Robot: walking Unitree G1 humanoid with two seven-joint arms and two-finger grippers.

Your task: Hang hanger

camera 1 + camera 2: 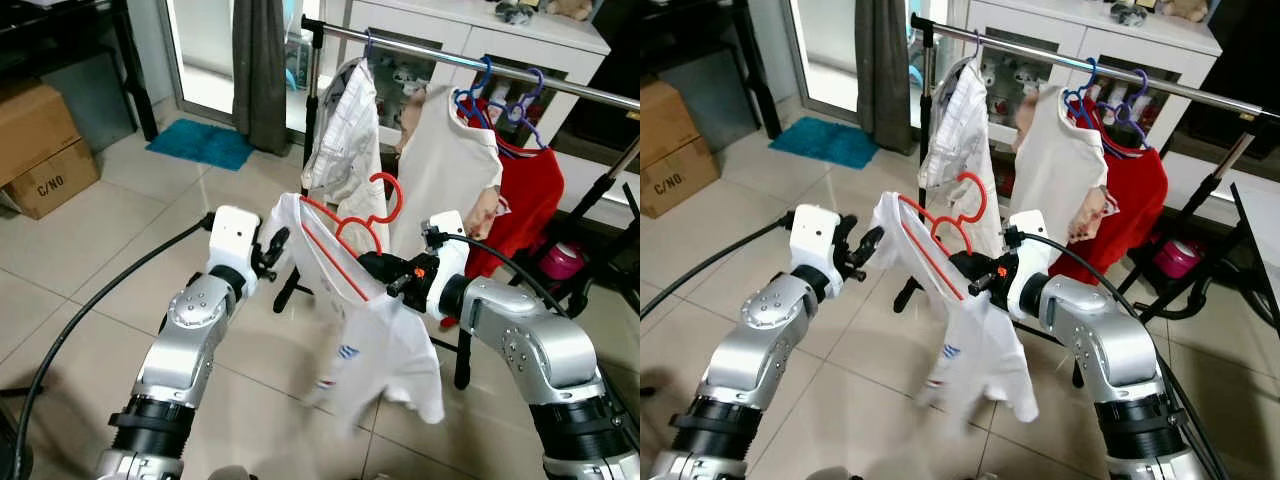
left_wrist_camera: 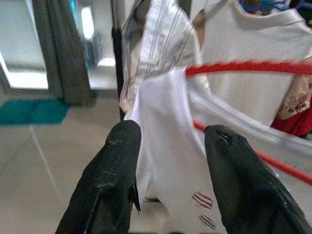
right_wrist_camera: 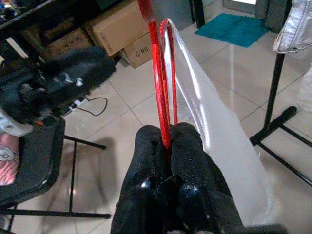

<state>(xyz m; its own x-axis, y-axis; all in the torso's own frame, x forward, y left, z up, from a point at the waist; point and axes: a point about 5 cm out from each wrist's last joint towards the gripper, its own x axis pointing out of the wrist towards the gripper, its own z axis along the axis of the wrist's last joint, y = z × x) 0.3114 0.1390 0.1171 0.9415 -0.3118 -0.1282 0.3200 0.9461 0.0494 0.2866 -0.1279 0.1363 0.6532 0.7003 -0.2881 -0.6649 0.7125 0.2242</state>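
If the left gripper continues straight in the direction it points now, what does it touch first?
Most likely the white shirt on the red hanger. In the left wrist view it hangs directly ahead, framed by the open fingers of the left gripper. How near it is, I cannot tell.

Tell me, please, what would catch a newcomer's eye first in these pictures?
Most striking is the red hanger with a white T-shirt draped on it, held up in the middle between the two arms. The right hand is shut on the hanger, while the left hand is open beside the shirt's shoulder. Behind stands a clothes rail with a red garment at its right.
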